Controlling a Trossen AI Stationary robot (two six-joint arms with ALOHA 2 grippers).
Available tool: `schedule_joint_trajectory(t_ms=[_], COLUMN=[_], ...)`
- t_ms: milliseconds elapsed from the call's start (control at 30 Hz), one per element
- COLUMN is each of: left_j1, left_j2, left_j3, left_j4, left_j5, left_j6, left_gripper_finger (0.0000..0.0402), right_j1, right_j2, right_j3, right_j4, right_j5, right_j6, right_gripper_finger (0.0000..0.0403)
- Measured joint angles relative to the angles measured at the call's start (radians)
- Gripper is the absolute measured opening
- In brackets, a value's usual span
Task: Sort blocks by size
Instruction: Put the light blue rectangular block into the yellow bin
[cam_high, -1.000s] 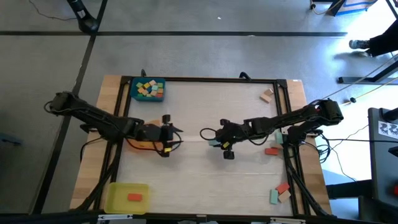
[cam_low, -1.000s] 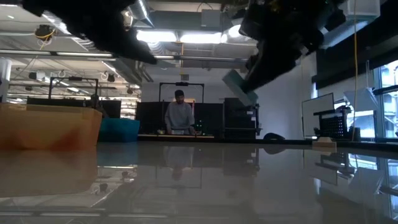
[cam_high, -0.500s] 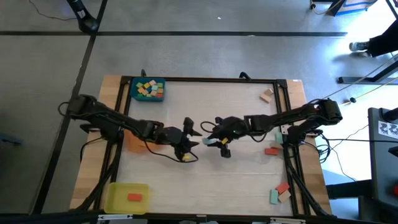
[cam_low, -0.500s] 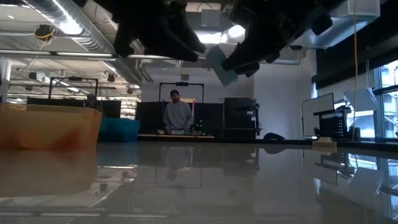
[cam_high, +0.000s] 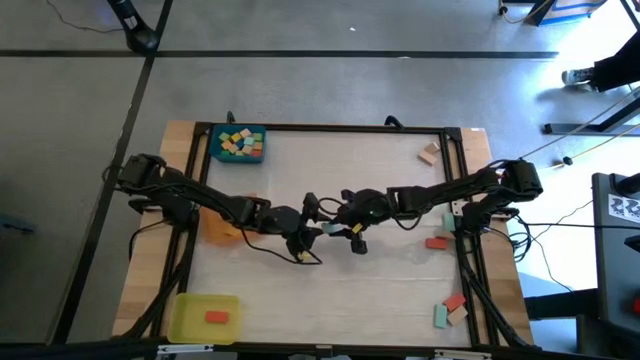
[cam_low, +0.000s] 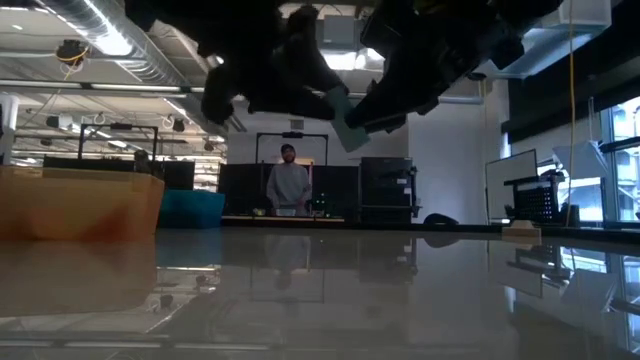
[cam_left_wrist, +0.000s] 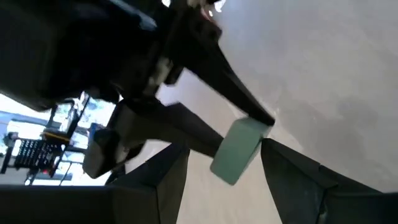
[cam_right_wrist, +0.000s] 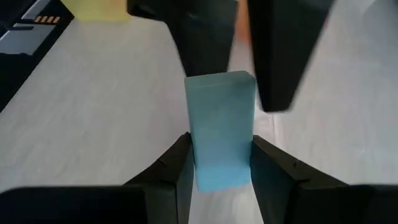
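A: Item one, teal block (cam_right_wrist: 221, 127). Location?

B: Mid-table, centre of the high view, raised off the surface. Right gripper (cam_high: 335, 226) clamps its near end. Left gripper (cam_high: 312, 228), fingers part open, straddles the far end without pinching.

A: Handling note?

B: Likely a hand-over. The left should close squarely on the free end before the right lets go; release early and it drops.

A: View differences?

B: Right wrist view shows the grip plainly. High view lists blue tray (cam_high: 238, 143), yellow tray (cam_high: 195, 315), loose blocks (cam_high: 447, 308) lower right.
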Motion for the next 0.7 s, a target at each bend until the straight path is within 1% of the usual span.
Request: schedule_joint_trajectory(t_ms=[67, 200, 333, 433, 600, 700], left_j1=[0.005, 0.006, 0.006, 0.007, 0.005, -0.001], left_j2=[0.012, 0.028, 0.028, 0.028, 0.028, 0.029], left_j3=[0.000, 0.000, 0.000, 0.000, 0.000, 0.000], left_j4=[-0.002, 0.003, -0.009, -0.002, -0.006, -0.016], left_j5=[0.003, 0.069, 0.073, 0.074, 0.078, 0.078], left_j6=[0.000, 0.003, 0.019, 0.026, 0.049, 0.052], left_gripper_finger=[0.0192, 0.0191, 0.0184, 0.0157, 0.0084, 0.0045], right_j1=[0.001, -0.005, -0.012, -0.013, -0.010, -0.010], right_j2=[0.001, 0.001, 0.001, 0.001, 0.001, 0.001], right_j3=[0.000, 0.000, 0.000, 0.000, -0.001, -0.001], right_j4=[0.010, 0.043, 0.046, 0.045, 0.045, 0.045], right_j5=[-0.003, -0.009, -0.044, -0.042, -0.042, -0.048], right_j6=[-0.002, -0.003, -0.002, -0.002, -0.005, 0.017], right_gripper_finger=[0.0130, 0.0130, 0.0130, 0.0130, 0.0132, 0.0145])
